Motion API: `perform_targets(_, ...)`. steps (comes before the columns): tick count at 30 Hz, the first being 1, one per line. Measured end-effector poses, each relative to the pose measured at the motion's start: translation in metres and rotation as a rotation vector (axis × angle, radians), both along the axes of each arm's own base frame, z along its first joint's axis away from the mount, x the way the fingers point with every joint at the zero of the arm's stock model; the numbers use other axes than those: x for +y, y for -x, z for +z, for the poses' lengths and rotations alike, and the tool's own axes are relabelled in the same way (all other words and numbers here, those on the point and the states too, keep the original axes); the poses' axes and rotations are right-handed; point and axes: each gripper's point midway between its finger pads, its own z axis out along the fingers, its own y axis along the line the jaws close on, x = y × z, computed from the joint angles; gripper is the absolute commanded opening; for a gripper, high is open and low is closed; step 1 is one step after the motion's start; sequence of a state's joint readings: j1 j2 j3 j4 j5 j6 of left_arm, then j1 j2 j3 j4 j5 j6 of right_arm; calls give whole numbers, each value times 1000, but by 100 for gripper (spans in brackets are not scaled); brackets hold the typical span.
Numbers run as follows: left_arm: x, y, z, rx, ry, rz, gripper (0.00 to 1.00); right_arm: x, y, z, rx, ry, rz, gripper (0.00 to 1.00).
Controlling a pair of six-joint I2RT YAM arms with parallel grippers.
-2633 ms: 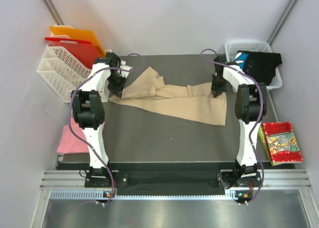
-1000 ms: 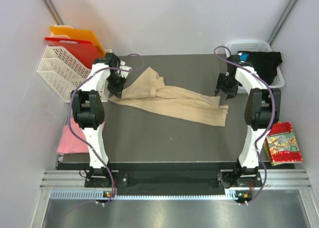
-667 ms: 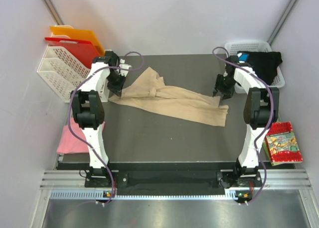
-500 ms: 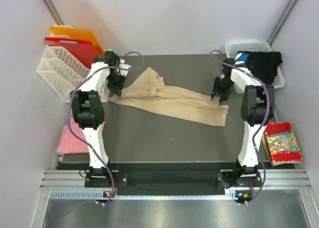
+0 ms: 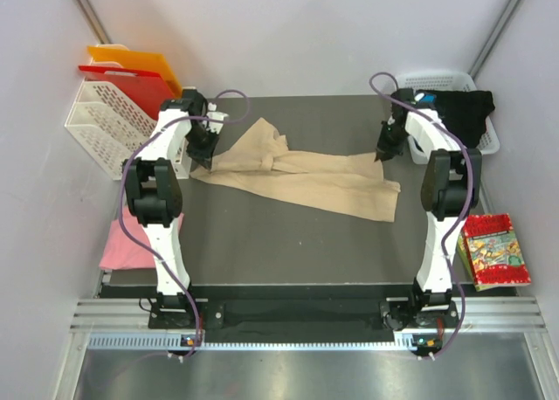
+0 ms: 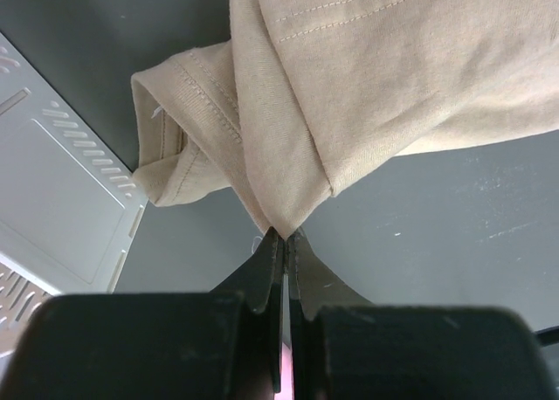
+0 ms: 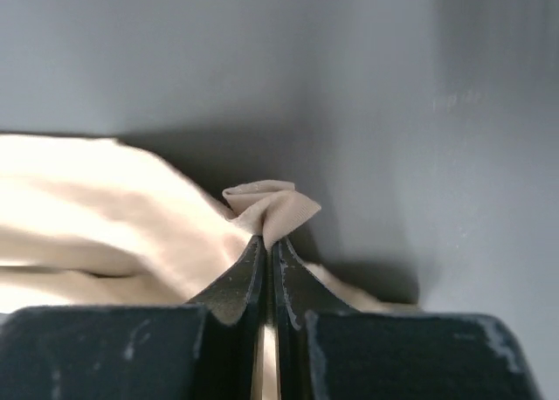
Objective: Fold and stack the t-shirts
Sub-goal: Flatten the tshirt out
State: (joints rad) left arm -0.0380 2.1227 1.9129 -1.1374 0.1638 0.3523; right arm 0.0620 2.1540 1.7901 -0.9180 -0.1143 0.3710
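The beige t-shirt (image 5: 306, 182) lies crumpled and stretched across the dark table. My left gripper (image 5: 203, 153) is shut on its left end; the left wrist view shows the closed jaws (image 6: 284, 235) pinching a folded corner of beige cloth (image 6: 349, 86). My right gripper (image 5: 383, 153) is at the shirt's far right edge; the right wrist view shows it (image 7: 268, 241) shut on a small fold of beige cloth (image 7: 271, 203). The pink t-shirt (image 5: 122, 243) lies on the table at the front left. The black printed t-shirt (image 5: 454, 113) lies in the basket.
A white basket (image 5: 486, 141) stands at the back right, close to my right arm. A white rack (image 5: 100, 125) holds red (image 5: 131, 90) and orange boards (image 5: 144, 65) at the back left. A colourful packet (image 5: 493, 249) lies right of the table.
My right gripper let go of the shirt, swung right toward the basket, came back and is shut on the shirt's right edge. My left gripper has stayed shut on the left end.
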Motion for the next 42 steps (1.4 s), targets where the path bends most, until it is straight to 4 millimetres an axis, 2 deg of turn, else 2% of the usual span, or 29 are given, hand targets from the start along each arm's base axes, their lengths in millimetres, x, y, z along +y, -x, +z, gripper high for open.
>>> perform_targets(3,0,-4,6,-16,2,15,0,2,-22,28,-91,-10,-10,0)
perform_targets(5,1,-15,22,-56,-1,27,0,3,-32,52,-159,-18,-17,0)
perform_targets(7,4,-35,46,-138,-11,42,0,5,-37,79,-223,-26,-21,0)
perform_targets(11,11,-77,118,-384,-37,70,0,11,-42,155,-412,-45,-14,0)
perform_targets(14,19,-84,161,-521,-73,98,0,18,-34,210,-549,-62,1,0)
perform_targets(17,31,-79,203,-652,-116,139,0,23,-14,264,-672,-86,21,0)
perform_targets(20,40,-53,244,-781,-133,173,0,24,16,307,-780,-110,37,0)
perform_targets(23,46,-13,294,-914,-136,193,0,22,67,338,-870,-127,53,3)
perform_targets(25,48,14,333,-1021,-137,195,0,17,108,354,-934,-128,55,3)
perform_targets(27,49,42,356,-1102,-137,193,0,11,145,364,-1002,-128,49,0)
perform_targets(29,49,59,356,-1119,-137,193,0,7,170,369,-1049,-125,41,0)
perform_targets(31,49,61,354,-1115,-135,195,0,6,170,379,-1072,-121,36,0)
perform_targets(32,49,54,348,-1093,-135,194,0,6,161,382,-1064,-120,35,0)
perform_targets(34,48,31,338,-1060,-135,195,0,8,131,385,-1043,-111,29,0)
perform_targets(35,48,17,328,-1034,-136,193,0,8,118,387,-1037,-105,23,0)
perform_targets(36,47,-2,308,-980,-137,188,0,8,101,382,-1019,-97,17,0)
perform_targets(37,47,-6,301,-964,-137,187,0,9,89,375,-998,-91,12,0)
perform_targets(39,45,-17,269,-871,-136,178,0,9,71,353,-930,-79,6,0)
perform_targets(42,41,-17,247,-799,-124,168,0,9,65,335,-879,-72,5,0)
